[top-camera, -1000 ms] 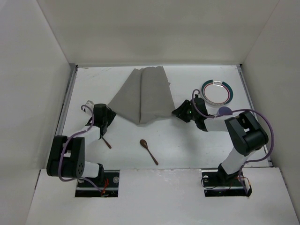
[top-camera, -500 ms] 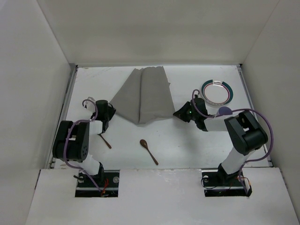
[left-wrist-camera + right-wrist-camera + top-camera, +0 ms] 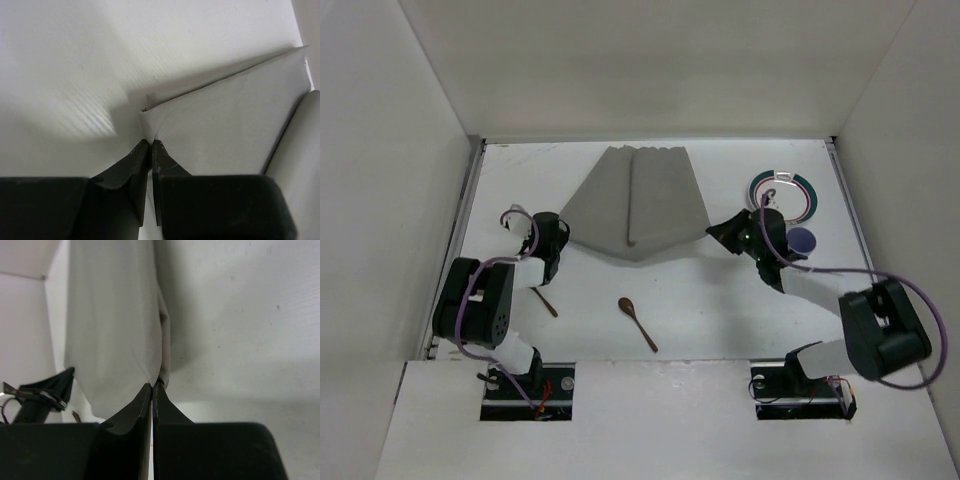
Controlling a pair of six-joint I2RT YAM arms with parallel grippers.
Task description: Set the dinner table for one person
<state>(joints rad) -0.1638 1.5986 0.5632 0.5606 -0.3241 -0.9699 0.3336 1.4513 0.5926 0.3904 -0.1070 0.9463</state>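
Observation:
A grey cloth placemat [image 3: 642, 198], folded over itself, lies at the back middle of the white dinner table [image 3: 700, 300]. My left gripper [image 3: 560, 233] is shut on the placemat's left corner; the left wrist view shows the gripper [image 3: 151, 143] pinching the corner of the cloth [image 3: 225, 130]. My right gripper [image 3: 717, 229] is shut on the placemat's right corner. In the right wrist view that gripper [image 3: 152, 385] pinches the cloth [image 3: 112, 325], which hangs slightly lifted.
A plate with a teal rim [image 3: 804, 195] sits at the back right, with a purple cup [image 3: 804, 240] just in front of it. A brown wooden spoon [image 3: 638, 322] lies in the front middle. Another brown utensil [image 3: 546, 301] lies near the left arm.
Both grippers have shut on the placemat's corners. The right gripper has moved right with its corner, spreading the cloth wider. The purple cup now shows behind the right arm.

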